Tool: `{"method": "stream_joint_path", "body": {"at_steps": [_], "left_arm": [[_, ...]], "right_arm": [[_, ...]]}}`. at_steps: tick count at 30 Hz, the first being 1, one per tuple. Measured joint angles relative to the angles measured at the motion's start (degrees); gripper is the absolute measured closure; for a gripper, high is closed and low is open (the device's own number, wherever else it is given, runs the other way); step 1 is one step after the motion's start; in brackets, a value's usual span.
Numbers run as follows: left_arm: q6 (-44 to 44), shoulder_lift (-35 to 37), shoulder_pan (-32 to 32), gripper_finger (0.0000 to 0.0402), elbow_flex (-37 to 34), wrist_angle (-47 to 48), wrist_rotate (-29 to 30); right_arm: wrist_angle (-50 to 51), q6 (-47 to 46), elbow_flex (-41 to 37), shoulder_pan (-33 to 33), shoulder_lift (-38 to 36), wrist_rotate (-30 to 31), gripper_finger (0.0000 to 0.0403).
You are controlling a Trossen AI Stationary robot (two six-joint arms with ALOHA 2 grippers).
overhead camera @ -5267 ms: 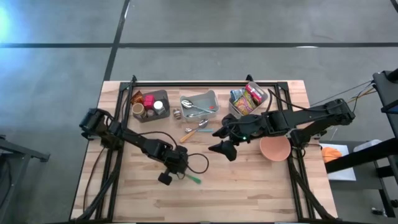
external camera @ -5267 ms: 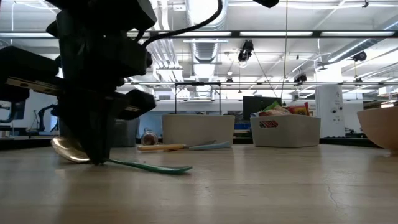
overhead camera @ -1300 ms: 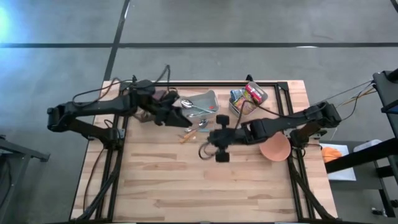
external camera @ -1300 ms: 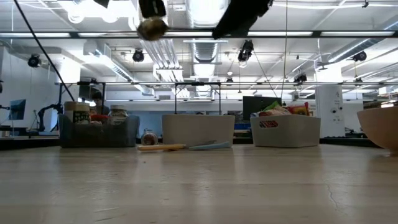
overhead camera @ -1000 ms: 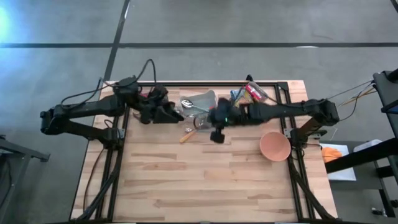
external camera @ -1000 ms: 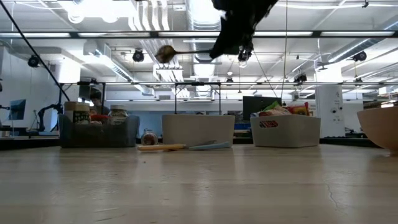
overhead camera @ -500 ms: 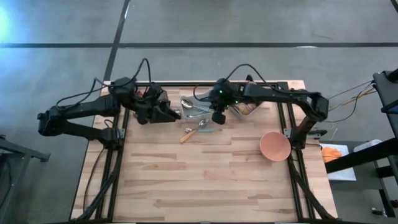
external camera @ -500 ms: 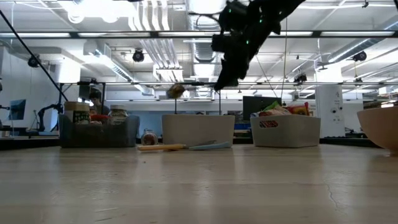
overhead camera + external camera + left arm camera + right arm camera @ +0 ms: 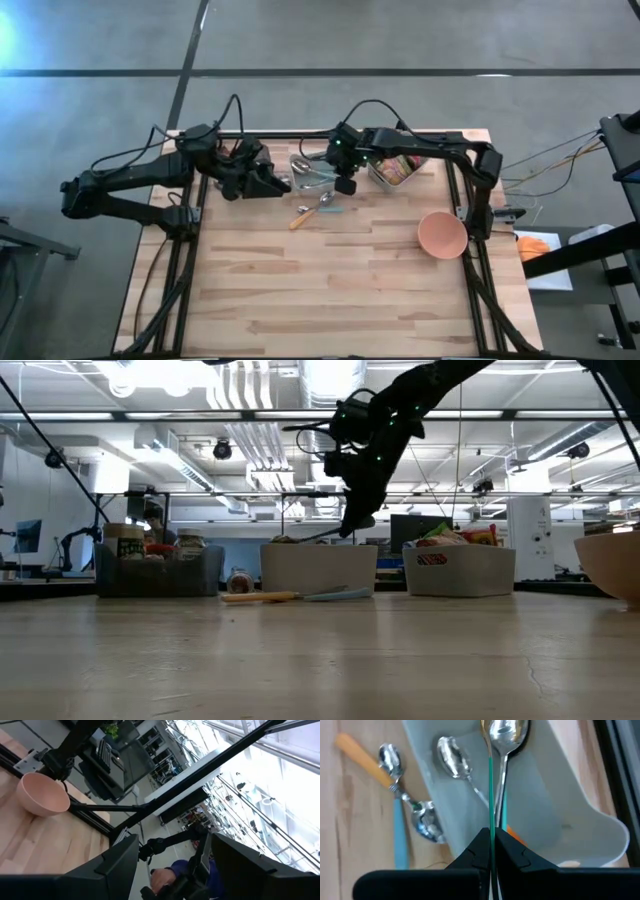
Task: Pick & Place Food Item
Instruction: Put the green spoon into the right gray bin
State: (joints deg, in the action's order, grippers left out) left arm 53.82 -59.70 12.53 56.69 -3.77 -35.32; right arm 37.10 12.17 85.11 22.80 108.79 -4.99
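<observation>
My right gripper (image 9: 343, 184) is shut on a spoon (image 9: 305, 537) with a thin green handle and a gold bowl. It hovers over the white utensil bin (image 9: 322, 158) at the table's far middle. The spoon's bowl (image 9: 285, 540) is at the bin's rim in the low view. Silver spoons (image 9: 454, 757) lie in the bin. Food packets fill a white bin (image 9: 397, 166) just right of it. My left gripper (image 9: 278, 184) is raised and open, left of the utensil bin, with nothing between its fingers (image 9: 115, 865). My right gripper pinches the spoon's green handle (image 9: 490, 822) between its two fingers (image 9: 470, 854), near the handle's free end. The fingers slant down toward the far left and lie along the handle. The spoon sticks out ahead of them, its bowl lowest, over the bin.
A pink bowl (image 9: 441, 235) stands near the right edge. A bin of jars (image 9: 158, 565) is at the far left. An orange-handled and a blue-handled utensil (image 9: 318, 208) lie on the table in front of the utensil bin. The near half of the table is bare wood.
My right gripper has swung toward the table's far left and come down over the utensil bin, tipping more steeply downward, now shut on the spoon. The spoon's bowl has risen from the table to the bin's rim.
</observation>
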Motion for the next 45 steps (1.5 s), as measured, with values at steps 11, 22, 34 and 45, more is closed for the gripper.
{"method": "stream_joint_path", "body": {"at_steps": [11,22,34,45], "left_arm": [[0.0,0.0,0.0,0.0149,0.0,1.1,1.3],[0.0,0.0,0.0,0.0149,0.0,1.1,1.3],[0.0,0.0,-0.1,0.0149,0.0,1.1,1.3],[0.0,0.0,-0.1,0.0149,0.0,1.1,1.3]], "right_arm": [[0.2,-3.0,2.9,0.0,4.8,0.2,0.0395],[-0.5,-7.2,2.8,0.0,5.6,3.9,0.0395],[0.6,-7.8,2.4,-0.7,6.6,3.0,0.0395],[0.6,-7.7,1.8,-0.7,6.6,1.9,0.0394]]}}
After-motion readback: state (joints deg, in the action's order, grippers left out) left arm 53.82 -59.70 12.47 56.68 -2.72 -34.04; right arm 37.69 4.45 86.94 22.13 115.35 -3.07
